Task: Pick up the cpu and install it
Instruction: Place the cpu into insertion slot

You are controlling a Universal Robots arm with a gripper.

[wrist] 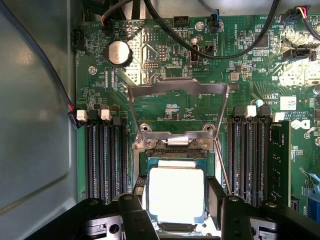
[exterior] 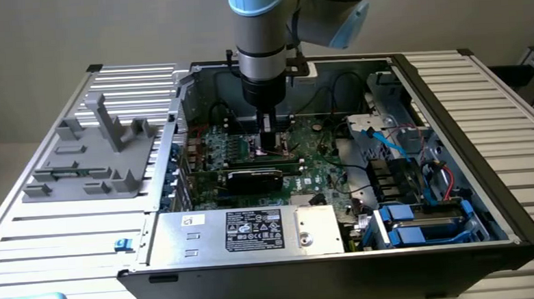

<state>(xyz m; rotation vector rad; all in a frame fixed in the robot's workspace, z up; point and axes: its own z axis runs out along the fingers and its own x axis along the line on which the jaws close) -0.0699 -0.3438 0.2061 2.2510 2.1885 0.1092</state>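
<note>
Arm (exterior: 261, 47) plumb, entering case (exterior: 487, 172) from exterior view's 12 o'clock. Gripper (wrist: 176, 202) fingers pinch cpu (wrist: 176, 192) edges, seemingly just over socket (wrist: 172, 141).

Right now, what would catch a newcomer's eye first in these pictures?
The bright silver cpu glares at the end effector, right over the motherboard's socket with its metal load plate swung open. In the exterior view, the robot arm reaches straight down into the open computer case.
</note>
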